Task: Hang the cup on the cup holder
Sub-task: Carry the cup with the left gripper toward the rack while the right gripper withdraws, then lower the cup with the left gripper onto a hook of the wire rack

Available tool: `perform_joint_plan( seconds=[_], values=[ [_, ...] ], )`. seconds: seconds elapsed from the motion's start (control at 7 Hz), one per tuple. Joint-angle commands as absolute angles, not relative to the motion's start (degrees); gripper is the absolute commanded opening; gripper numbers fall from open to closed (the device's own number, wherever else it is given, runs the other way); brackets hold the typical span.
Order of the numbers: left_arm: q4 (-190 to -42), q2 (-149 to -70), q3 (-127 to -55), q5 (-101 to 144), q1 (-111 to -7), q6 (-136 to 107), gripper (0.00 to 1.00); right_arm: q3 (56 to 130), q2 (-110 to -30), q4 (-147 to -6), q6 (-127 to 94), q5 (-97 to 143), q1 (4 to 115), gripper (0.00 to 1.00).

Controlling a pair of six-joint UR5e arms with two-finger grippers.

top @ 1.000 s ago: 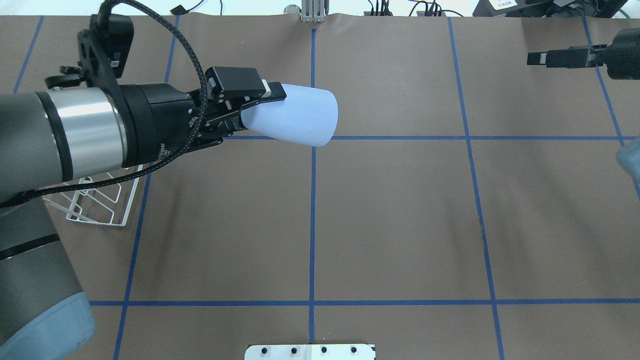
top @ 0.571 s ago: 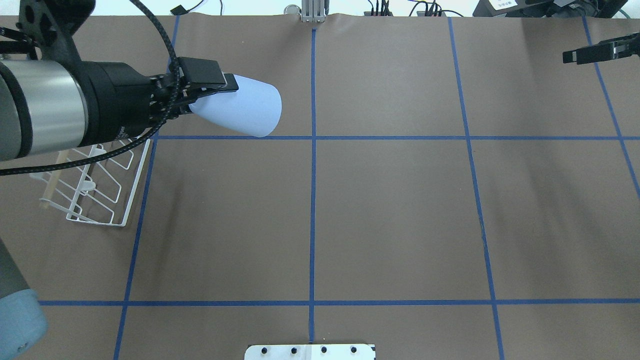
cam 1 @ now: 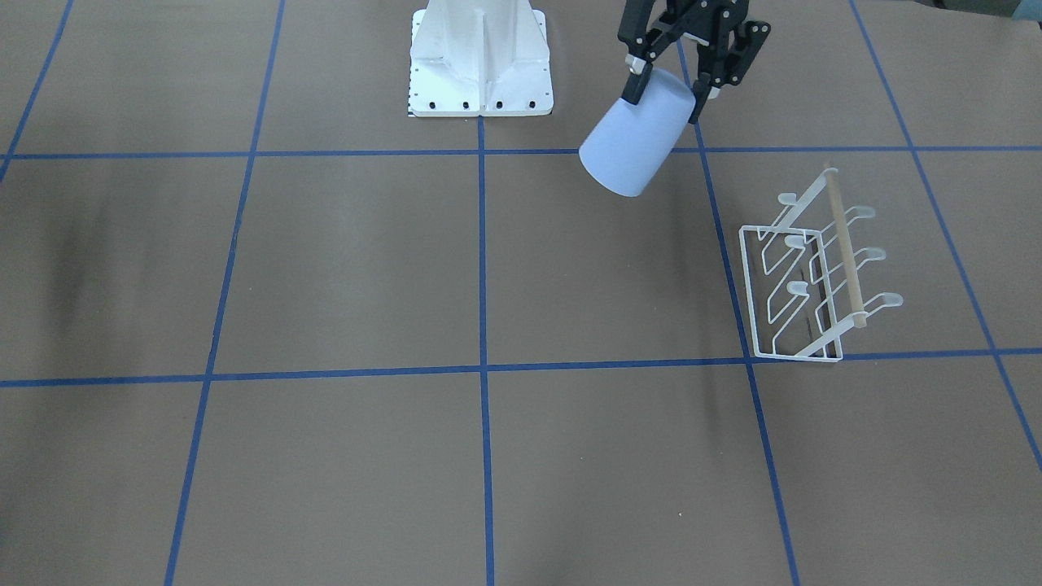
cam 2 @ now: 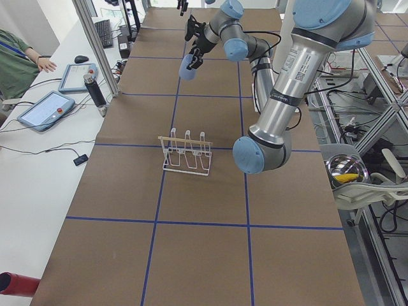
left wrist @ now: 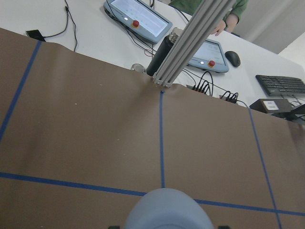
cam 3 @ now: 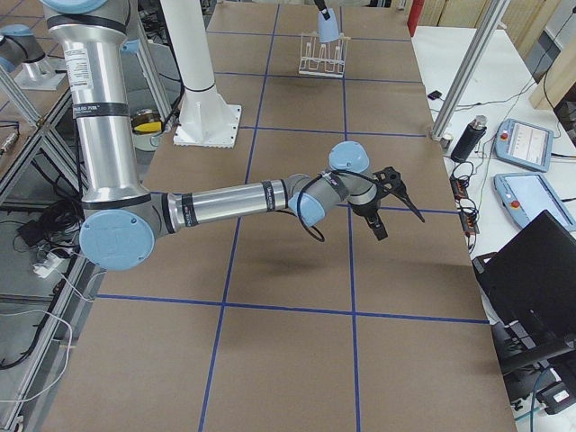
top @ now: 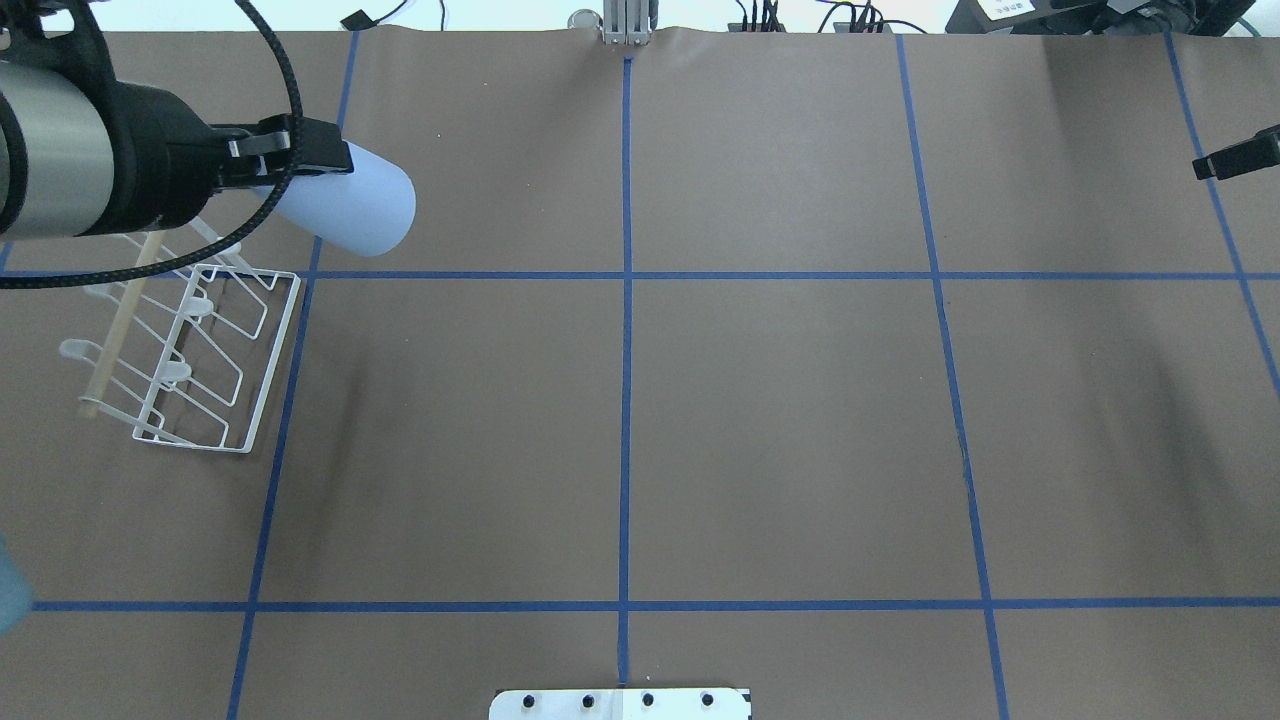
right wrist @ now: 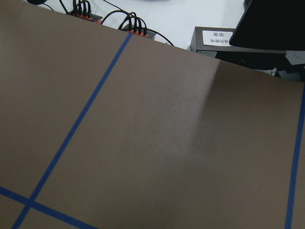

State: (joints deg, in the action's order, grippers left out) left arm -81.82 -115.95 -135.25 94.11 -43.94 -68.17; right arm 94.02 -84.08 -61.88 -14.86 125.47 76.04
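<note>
My left gripper [top: 300, 185] is shut on the narrow base of the pale blue cup [top: 350, 212]. It holds the cup in the air, tilted, with the wide rim pointing away from the wrist. The cup hangs near the far end of the white wire cup holder [top: 190, 350], which stands on the table at the left. In the front-facing view the cup [cam 1: 635, 155] is up and left of the cup holder [cam 1: 814, 277], apart from its prongs. The left wrist view shows only the cup's rim end [left wrist: 167, 210]. My right gripper [top: 1235, 158] is open and empty at the far right edge.
The robot's white base plate [top: 620, 703] sits at the near table edge. An aluminium post [top: 627, 20] stands at the far edge, with tablets [left wrist: 138, 16] and cables behind it. Blue tape lines cross the brown table cover.
My left arm has carried the cup leftwards and slightly farther away, from near the centre line to beside the cup holder's far end. My right gripper has withdrawn to the right edge.
</note>
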Motion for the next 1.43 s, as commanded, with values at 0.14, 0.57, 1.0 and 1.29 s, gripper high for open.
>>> perform_joint_plan(
  seconds=[0.14,0.57,1.0,1.29],
  values=[
    [-70.4,-115.2,-134.7,96.0,-47.3,-55.0,0.00,94.1,-84.2,-77.1,-10.1,131.5,76.8,1.00],
    [-69.4,-115.1,-130.1,100.6,-50.8,-50.0,0.00,94.0,-88.1,-78.7,-8.7,131.8,77.0,1.00],
    [-72.1,-115.9,-121.1,101.4,-53.2,-47.3,0.00,94.7,-87.8,-86.5,-3.0,132.3,77.4,1.00],
    [-79.1,-116.0,-114.6,102.5,-54.6,-46.4,0.00,95.3,-85.8,-91.2,-3.0,132.5,77.7,1.00]
  ],
)
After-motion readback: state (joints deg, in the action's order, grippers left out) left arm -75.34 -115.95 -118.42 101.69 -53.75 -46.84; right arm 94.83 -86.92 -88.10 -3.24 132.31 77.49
